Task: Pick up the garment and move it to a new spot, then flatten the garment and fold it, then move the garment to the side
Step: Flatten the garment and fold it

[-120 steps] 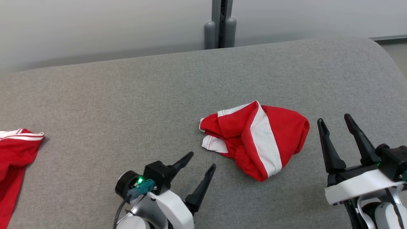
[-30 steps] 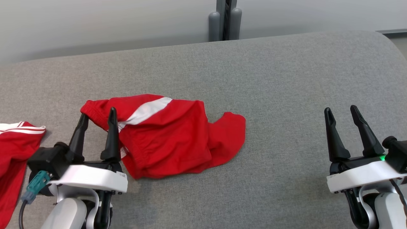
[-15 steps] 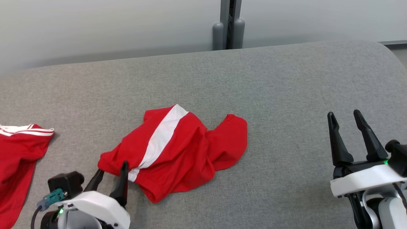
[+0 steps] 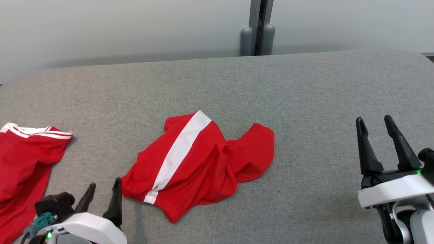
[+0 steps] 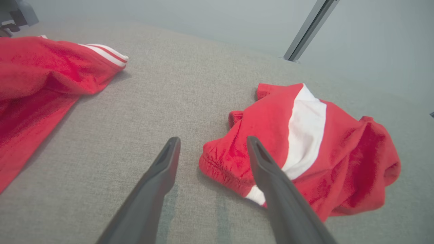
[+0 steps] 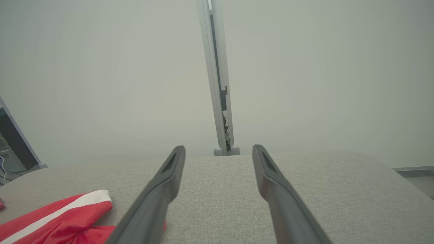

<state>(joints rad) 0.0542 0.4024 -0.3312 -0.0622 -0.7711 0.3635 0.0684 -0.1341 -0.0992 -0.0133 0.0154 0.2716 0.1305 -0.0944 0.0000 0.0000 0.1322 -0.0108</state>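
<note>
red garment (image 4: 203, 159) lies crumpled on grey surface (image 4: 305, 95); left fingers (image 4: 116, 200), right fingers (image 4: 366, 152) released.

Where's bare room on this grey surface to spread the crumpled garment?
Widest: between the crumpled garment and the right gripper. Also behind it, to the grey surface's far edge. Crowded: left, by the left gripper and second red garment.

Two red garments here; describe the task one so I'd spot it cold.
On the grey table, look mid-surface, just beyond the open left gripper. The crumpled red garment there carries one broad white band; the other garment at the left edge has thin white stripes.
</note>
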